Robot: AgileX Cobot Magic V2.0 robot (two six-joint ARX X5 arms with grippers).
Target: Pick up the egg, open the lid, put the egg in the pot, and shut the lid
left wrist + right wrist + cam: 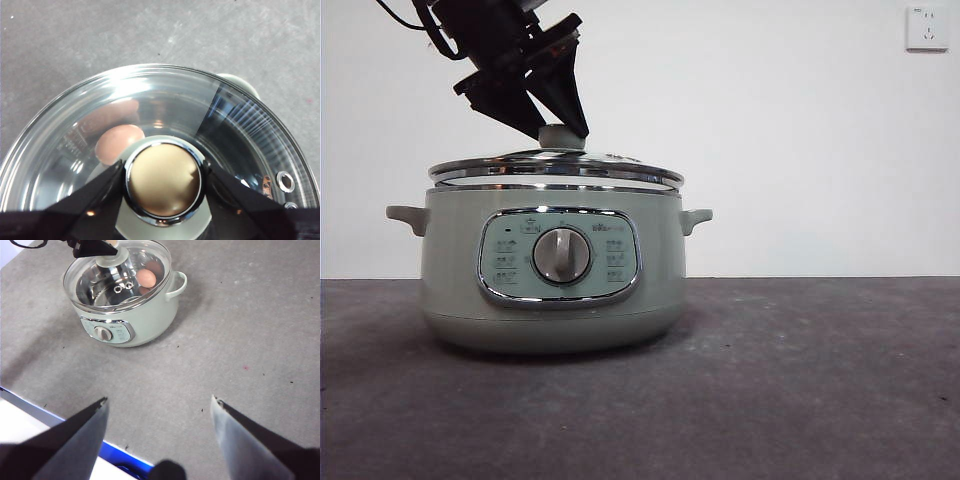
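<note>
The pale sage-green pot (450, 270) stands on the grey table, its dial facing the front view. Just above it hangs the glass lid (555, 168), a little clear of the pot's rim. My left gripper (560, 130) comes down from the upper left and is shut on the lid's green knob (163, 180), one jaw on each side. Through the glass the orange-brown egg (116, 142) lies inside the pot (150, 315), and the egg (146, 277) also shows in the right wrist view. My right gripper (160, 402) hangs open and holds nothing, high above the table and far from the pot.
A white wall socket (927, 28) sits high on the back wall at the right. The table's near edge with a blue strip (120, 460) shows under the right gripper. Grey table top (820, 380) stretches to the right of the pot.
</note>
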